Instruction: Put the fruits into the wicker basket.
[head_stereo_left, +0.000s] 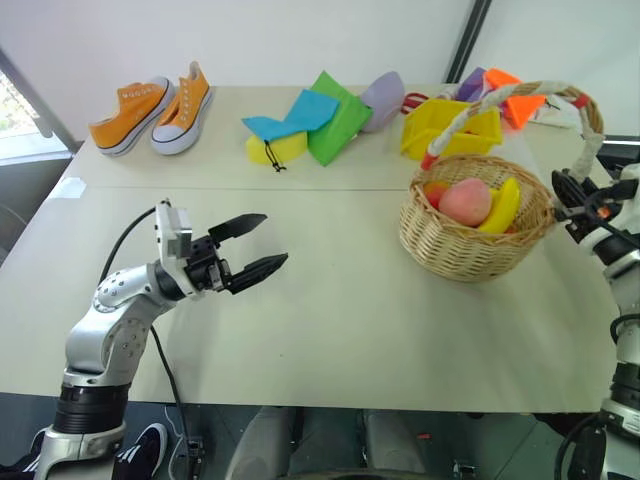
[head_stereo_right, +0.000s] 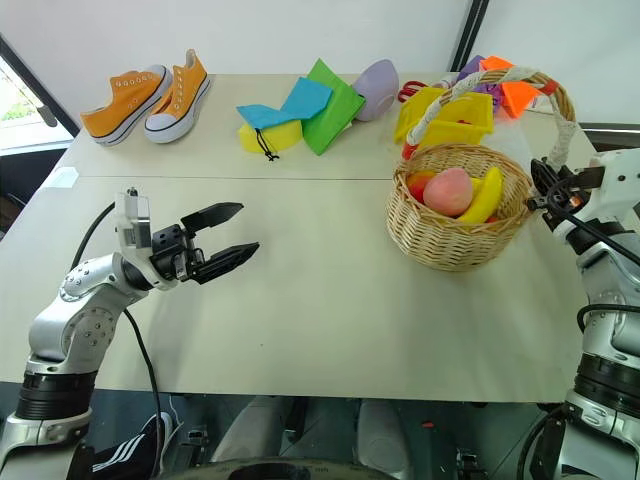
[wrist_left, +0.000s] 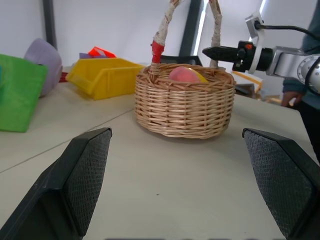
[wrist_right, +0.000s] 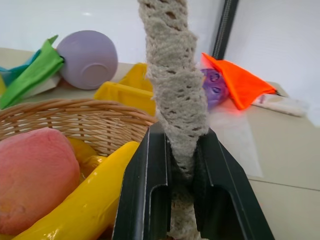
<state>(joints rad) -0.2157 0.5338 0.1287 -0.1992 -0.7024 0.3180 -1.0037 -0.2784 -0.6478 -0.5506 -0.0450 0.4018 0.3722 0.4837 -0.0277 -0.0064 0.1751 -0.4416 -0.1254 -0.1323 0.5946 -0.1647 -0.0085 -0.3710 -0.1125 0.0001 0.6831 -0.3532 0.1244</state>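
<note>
The wicker basket (head_stereo_left: 470, 245) stands at the right of the table. In it lie a pink-red peach (head_stereo_left: 465, 200) and a yellow banana (head_stereo_left: 503, 205), with something red-orange partly hidden behind the peach. My right gripper (wrist_right: 179, 134) is shut on the basket's white-wrapped handle (wrist_right: 175, 75), low on its right side, just above the rim. In the left eye view that gripper (head_stereo_left: 562, 196) sits at the basket's right edge. My left gripper (head_stereo_left: 275, 240) hovers open over bare table, well left of the basket and pointing toward it, with nothing between its fingers.
Along the back of the table are orange sneakers (head_stereo_left: 150, 115), a yellow pouch (head_stereo_left: 275, 148) under blue and green cloth bags (head_stereo_left: 335, 118), a purple bowl (head_stereo_left: 383, 98), a yellow plastic bin (head_stereo_left: 450, 125) and an orange cloth (head_stereo_left: 518, 100). Bare tabletop lies between my left gripper and the basket.
</note>
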